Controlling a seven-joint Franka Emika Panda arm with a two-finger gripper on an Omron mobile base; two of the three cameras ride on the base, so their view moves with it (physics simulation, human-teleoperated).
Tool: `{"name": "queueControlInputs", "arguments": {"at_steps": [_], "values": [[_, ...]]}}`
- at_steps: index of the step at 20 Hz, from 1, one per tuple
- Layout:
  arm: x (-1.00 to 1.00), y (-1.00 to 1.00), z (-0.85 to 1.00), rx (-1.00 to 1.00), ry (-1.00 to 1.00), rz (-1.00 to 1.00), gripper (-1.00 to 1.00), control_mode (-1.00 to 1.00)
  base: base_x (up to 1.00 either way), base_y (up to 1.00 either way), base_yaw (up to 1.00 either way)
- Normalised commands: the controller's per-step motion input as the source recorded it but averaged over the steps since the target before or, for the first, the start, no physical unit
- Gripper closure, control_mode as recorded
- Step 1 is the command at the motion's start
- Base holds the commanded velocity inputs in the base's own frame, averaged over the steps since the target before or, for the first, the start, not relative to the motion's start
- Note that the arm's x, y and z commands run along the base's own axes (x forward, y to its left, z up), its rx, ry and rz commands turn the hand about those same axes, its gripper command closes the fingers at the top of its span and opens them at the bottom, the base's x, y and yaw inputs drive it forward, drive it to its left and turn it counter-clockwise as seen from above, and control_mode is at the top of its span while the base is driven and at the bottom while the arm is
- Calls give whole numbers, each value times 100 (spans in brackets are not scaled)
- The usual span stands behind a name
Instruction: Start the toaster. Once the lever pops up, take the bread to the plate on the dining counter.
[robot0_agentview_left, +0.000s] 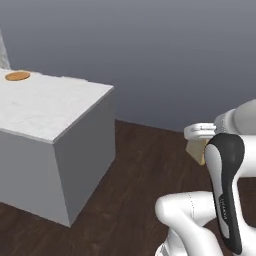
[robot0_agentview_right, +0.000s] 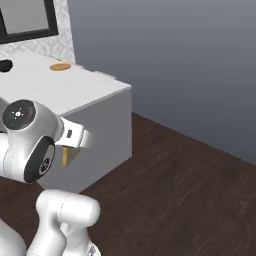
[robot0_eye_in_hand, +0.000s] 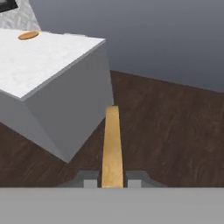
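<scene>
While gripper (robot0_eye_in_hand: 112, 180) hangs out over dark wood floor (robot0_eye_in_hand: 175, 131), jaws clamped on bread (robot0_eye_in_hand: 112, 148), slice edge-on between fingertips. Plate (robot0_agentview_left: 18, 76) sits on far part of dining counter (robot0_agentview_left: 45, 107), well apart from bread.

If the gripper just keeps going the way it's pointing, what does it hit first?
Probably the dark wood floor beyond the dining counter's corner; the held bread leads. It may graze that corner; depth is unclear.
</scene>
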Motion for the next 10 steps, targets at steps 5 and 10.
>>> {"name": "queueControlInputs", "arguments": {"at_steps": [5, 10], "values": [[0, 0, 0, 0, 0, 0, 100, 100, 100, 6, -35], [0, 0, 0, 0, 0, 0, 100, 100, 100, 1, -13]]}}
